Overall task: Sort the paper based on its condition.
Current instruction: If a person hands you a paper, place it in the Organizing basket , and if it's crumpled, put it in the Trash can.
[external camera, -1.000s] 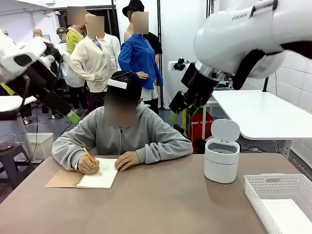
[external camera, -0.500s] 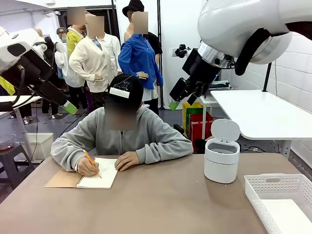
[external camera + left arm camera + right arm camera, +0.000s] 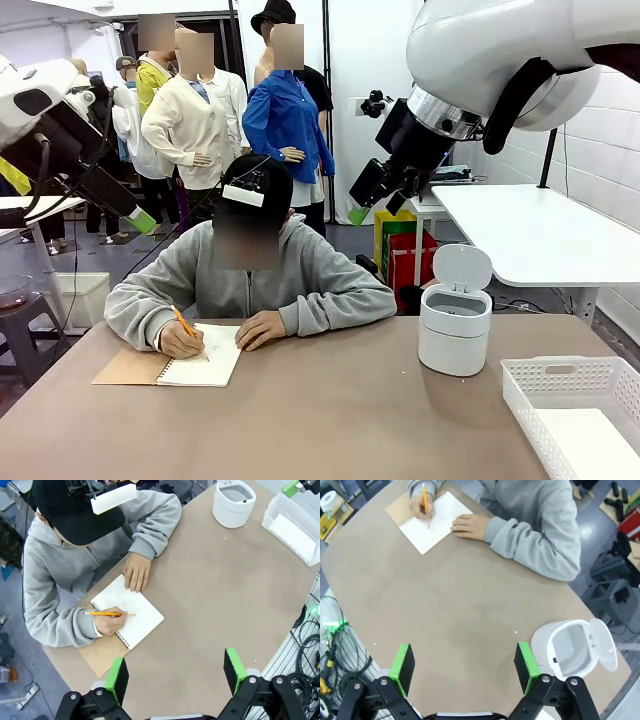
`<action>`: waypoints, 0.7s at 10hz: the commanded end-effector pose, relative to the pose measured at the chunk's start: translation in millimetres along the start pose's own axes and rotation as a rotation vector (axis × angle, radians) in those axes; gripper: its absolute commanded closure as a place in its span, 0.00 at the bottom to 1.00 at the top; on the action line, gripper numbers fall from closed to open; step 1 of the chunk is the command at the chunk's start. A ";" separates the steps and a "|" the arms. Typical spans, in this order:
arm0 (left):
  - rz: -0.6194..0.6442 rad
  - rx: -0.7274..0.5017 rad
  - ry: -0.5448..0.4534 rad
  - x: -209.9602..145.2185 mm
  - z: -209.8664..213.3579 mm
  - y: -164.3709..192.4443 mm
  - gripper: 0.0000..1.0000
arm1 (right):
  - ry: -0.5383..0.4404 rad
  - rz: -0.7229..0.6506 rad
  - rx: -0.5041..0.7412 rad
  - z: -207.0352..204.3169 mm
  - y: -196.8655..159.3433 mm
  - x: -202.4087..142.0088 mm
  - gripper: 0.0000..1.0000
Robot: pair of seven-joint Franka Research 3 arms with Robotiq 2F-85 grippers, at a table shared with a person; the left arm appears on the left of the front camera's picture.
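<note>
My left pincer and right pincer hang released above the counter. The paper lies in the basket at its right end, near an open bin; a white table stands beyond.

The white right arm ends in a black hand (2 green pads).

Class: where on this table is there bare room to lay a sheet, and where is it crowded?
Bare: the brown table's middle and near edge, between the open spiral notebook and the round white lidded bin. Crowded: far left, around the person's hands, and the right end, by the white plastic basket.
</note>
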State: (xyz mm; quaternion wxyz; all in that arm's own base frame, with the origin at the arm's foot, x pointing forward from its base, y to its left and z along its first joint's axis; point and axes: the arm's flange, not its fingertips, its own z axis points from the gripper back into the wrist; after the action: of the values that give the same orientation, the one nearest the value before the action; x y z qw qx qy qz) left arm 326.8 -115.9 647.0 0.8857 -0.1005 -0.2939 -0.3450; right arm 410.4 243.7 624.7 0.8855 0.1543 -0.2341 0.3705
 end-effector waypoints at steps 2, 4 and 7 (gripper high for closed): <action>0.007 -0.015 0.004 0.3 3.4 1.6 0.00 | -0.007 -0.015 0.007 -0.3 1.6 0.6 0.00; 0.000 0.000 0.000 0.0 0.0 0.0 0.00 | 0.000 0.000 0.000 -0.1 0.2 0.0 0.00; -0.033 -0.031 0.006 2.9 9.8 -9.1 0.00 | -0.004 -0.042 0.079 8.4 9.2 0.7 0.00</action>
State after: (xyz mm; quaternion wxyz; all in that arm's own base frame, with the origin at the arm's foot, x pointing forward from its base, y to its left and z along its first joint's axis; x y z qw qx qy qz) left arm 323.0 -121.4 650.1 0.8833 -0.0986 -0.2935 -0.3520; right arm 406.4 246.0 628.9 0.8854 0.1729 -0.2272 0.3668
